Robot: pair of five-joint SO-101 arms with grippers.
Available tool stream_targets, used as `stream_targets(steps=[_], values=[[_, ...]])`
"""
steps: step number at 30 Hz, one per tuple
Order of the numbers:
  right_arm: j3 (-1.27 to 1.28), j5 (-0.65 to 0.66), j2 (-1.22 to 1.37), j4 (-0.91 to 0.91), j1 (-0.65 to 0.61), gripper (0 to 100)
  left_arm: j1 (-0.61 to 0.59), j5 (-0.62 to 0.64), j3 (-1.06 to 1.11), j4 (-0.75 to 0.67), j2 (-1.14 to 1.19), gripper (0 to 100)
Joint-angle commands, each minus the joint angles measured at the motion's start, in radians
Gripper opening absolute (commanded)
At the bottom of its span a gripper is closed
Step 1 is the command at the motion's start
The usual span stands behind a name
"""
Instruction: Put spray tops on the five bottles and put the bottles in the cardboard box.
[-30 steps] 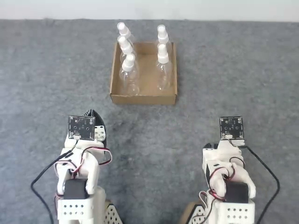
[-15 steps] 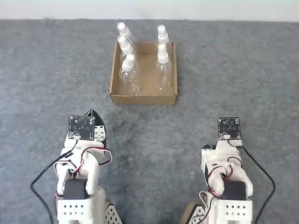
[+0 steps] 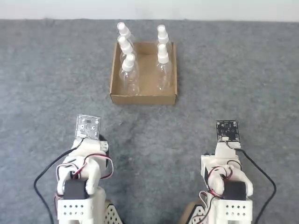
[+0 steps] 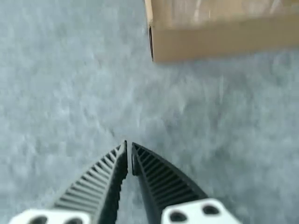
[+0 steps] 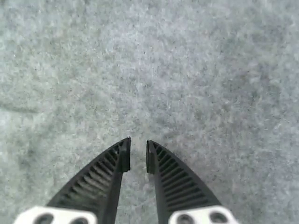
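Note:
The cardboard box (image 3: 119,98) stands at the far middle of the grey mat. Several clear bottles (image 3: 129,74) with white spray tops (image 3: 128,61) stand upright inside it, in a left row and a right row (image 3: 162,65). My left gripper (image 4: 129,145) is shut and empty, low over the mat, with the box's near corner (image 4: 224,39) ahead of it. My right gripper (image 5: 138,142) is shut but for a narrow slit, with nothing in it, over bare mat. Both arms (image 3: 88,127) (image 3: 226,130) sit folded back near the front edge, well short of the box.
Grey carpet-like mat (image 3: 243,74) covers the whole table. A pale strip (image 3: 149,9) runs along the far edge behind the box. Cables loop beside each arm's base (image 3: 44,177).
The left arm has drawn back toward its base, and its black gripper tip has gone under the wrist board. The right arm has pulled back a little. The box and bottles stay still.

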Motion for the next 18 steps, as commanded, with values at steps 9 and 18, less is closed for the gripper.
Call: stream_targets(steps=[9,18], values=[[0.023,-0.005,-0.021,0.005,0.01,1.7,-0.006,-0.006,-0.005,0.1,-0.015,1],[0.023,-0.005,-0.021,0.005,0.01,1.7,-0.006,-0.006,-0.005,0.1,-0.015,1]])
